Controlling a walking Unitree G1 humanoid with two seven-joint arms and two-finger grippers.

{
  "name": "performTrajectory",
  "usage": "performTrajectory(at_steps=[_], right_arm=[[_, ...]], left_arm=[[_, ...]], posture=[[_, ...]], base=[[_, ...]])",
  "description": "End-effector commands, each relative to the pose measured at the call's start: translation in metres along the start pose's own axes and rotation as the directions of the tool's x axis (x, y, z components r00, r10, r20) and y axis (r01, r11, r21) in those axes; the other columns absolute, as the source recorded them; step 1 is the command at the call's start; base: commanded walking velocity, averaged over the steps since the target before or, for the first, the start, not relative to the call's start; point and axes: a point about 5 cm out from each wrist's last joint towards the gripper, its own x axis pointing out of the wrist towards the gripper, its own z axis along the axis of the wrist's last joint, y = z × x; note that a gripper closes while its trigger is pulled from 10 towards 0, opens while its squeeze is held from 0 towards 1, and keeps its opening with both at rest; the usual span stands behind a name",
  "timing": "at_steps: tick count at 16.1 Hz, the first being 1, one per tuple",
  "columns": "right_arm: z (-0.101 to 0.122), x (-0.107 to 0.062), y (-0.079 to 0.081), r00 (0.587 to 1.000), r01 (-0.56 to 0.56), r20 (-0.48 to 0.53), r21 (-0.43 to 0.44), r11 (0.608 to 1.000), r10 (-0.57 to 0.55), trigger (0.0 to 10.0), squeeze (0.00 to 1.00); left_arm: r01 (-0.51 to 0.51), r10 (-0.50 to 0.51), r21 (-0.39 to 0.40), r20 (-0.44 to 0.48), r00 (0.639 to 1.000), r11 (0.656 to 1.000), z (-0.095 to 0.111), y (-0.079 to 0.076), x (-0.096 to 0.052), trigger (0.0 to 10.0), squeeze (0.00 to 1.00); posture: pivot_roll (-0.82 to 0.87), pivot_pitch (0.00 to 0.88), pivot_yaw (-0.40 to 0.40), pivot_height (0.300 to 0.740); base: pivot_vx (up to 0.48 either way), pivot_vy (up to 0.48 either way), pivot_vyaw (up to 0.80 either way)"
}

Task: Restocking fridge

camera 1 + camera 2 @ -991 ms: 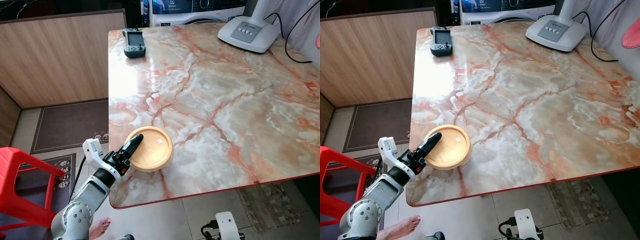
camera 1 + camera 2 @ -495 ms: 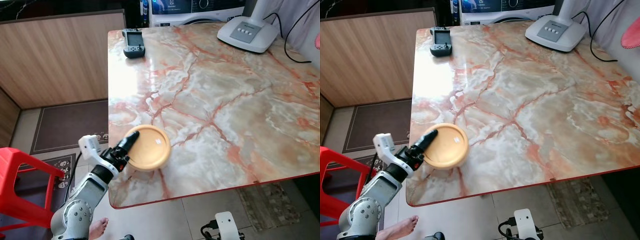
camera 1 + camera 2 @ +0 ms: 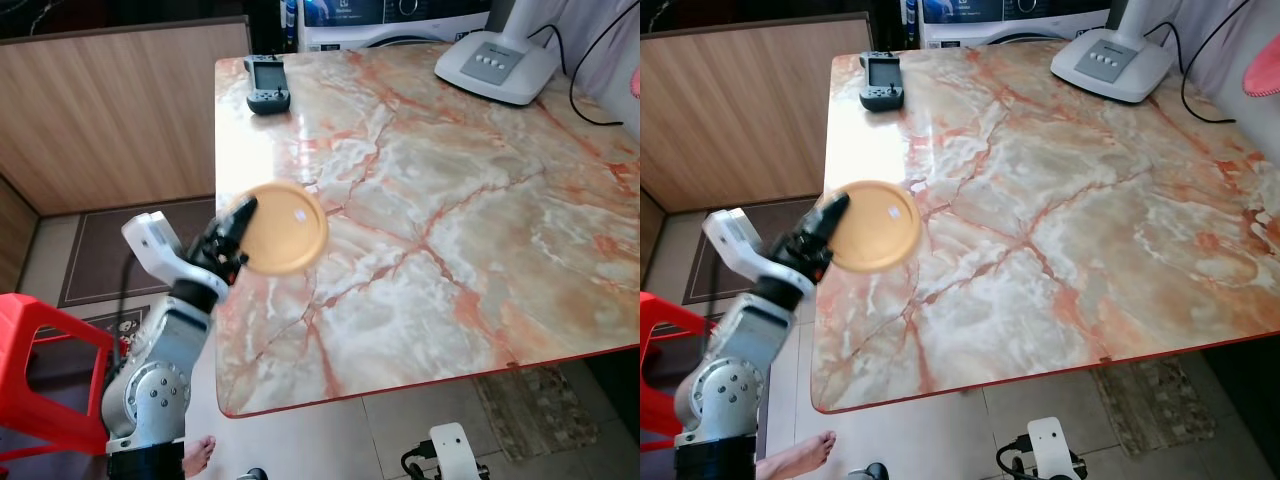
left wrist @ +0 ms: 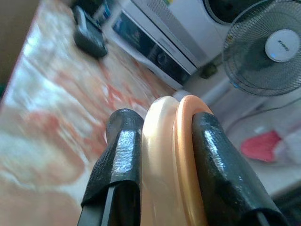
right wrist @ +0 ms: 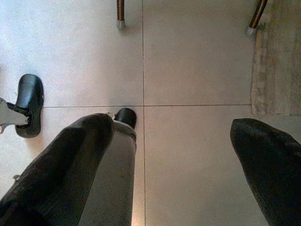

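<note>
The left claw (image 3: 236, 228) is clenched on the rim of a round tan dish (image 3: 283, 227), one black finger (image 4: 118, 155) on each face of it, as the left wrist view shows. The dish is held tilted in the air over the left edge of the marble bench (image 3: 480, 220), clear of the surface, with the claw at the dish's left rim. A black handheld device (image 3: 268, 84) lies at the bench's far left corner and a white fan base (image 3: 497, 64) stands at the far right. A red stool (image 3: 35, 330) stands on the floor to the left. The right claw (image 5: 178, 160) hangs over the tiled floor (image 5: 188, 61), its fingers spread apart and holding nothing.
</note>
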Motion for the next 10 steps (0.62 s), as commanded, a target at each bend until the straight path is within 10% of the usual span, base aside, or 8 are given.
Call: performTrajectory(at_steps=[1,5,8,10], right_arm=[[-0.011,-0.002,-0.001,0.999,0.006,-0.034,0.011,1.0,-0.006,10.0,0.0],[-0.013,-0.003,0.002,1.0,0.014,-0.022,0.066,0.998,-0.013,10.0,0.0],[-0.014,-0.003,0.004,1.0,0.02,-0.019,0.101,0.995,-0.018,10.0,0.0],[-0.015,-0.003,0.006,0.999,0.029,-0.021,0.136,0.99,-0.026,10.0,0.0]], left_arm=[[-0.003,0.001,0.053,0.039,0.999,0.999,0.008,-0.006,-0.002,10.0,0.0],[-0.176,0.148,0.262,0.121,0.982,0.949,0.029,0.009,-0.013,10.0,0.0],[-0.271,0.225,0.503,0.153,0.962,0.82,0.037,0.023,-0.022,10.0,0.0],[-0.268,0.225,0.519,0.147,0.963,0.812,0.039,0.026,-0.021,10.0,0.0]], posture=[[0.15,0.179,-0.056,0.74],[0.16,0.164,-0.031,0.74],[0.16,0.148,-0.016,0.74],[0.16,0.134,-0.009,0.74]], base=[[0.0,0.0,0.0],[0.0,0.0,0.0],[0.0,0.0,0.0],[0.0,0.0,0.0]])
